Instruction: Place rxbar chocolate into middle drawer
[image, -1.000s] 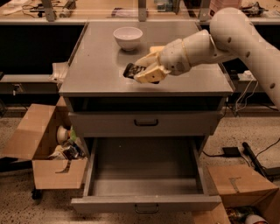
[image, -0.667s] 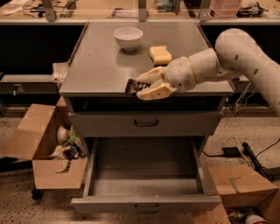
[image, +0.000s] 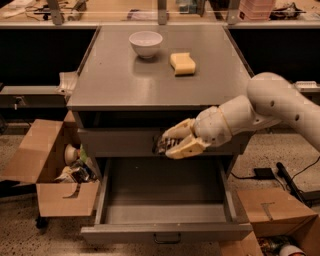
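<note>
The gripper (image: 170, 145) hangs in front of the closed upper drawer (image: 115, 141), above the far end of the pulled-open middle drawer (image: 165, 231), its fingers clamped on the dark rxbar chocolate (image: 160, 145). Far back on the tabletop (image: 125, 85) sit a white bowl (image: 145, 43) and, to its right, a yellow sponge (image: 182, 63).

Gripper (image: 169, 145) clamping rxbar chocolate (image: 160, 146) at frame centre, over the open middle drawer (image: 165, 232). Path downward is free. Upper drawer front (image: 120, 142) sits just behind.
</note>
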